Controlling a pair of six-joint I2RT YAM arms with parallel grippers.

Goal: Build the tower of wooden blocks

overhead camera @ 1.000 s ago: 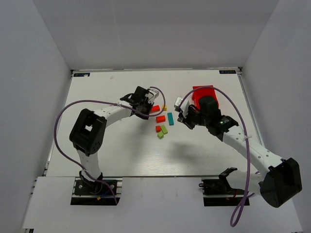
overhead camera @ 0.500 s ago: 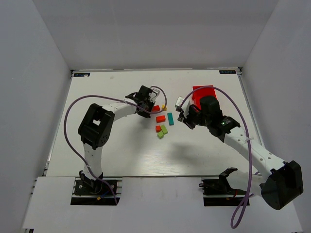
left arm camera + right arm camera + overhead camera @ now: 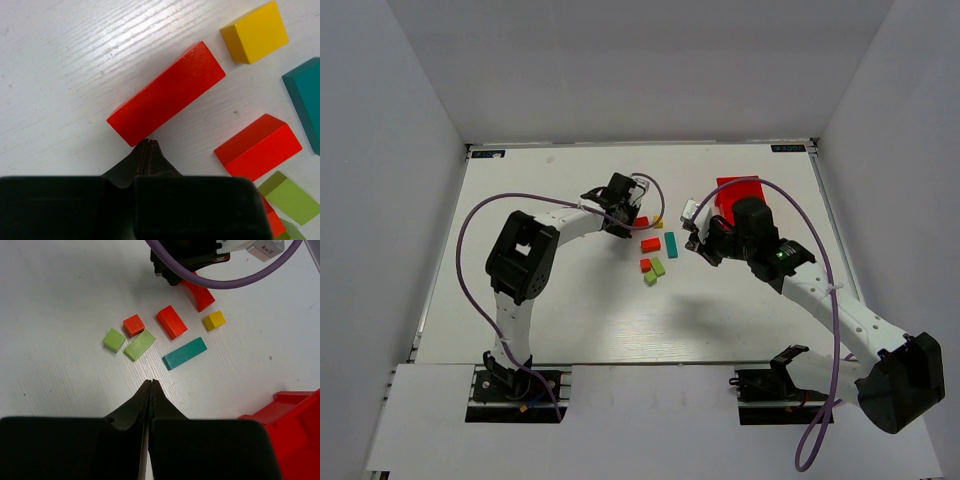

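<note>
As seven blocks (image 3: 171,321) lie loose, two are lime blocks (image 3: 114,339) (image 3: 140,344).

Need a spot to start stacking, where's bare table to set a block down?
Bare table lies between the lime cube and the arm bases, and beyond the red bar toward the far edge. Crowded: between the left gripper and right gripper, beside the red bin.
</note>
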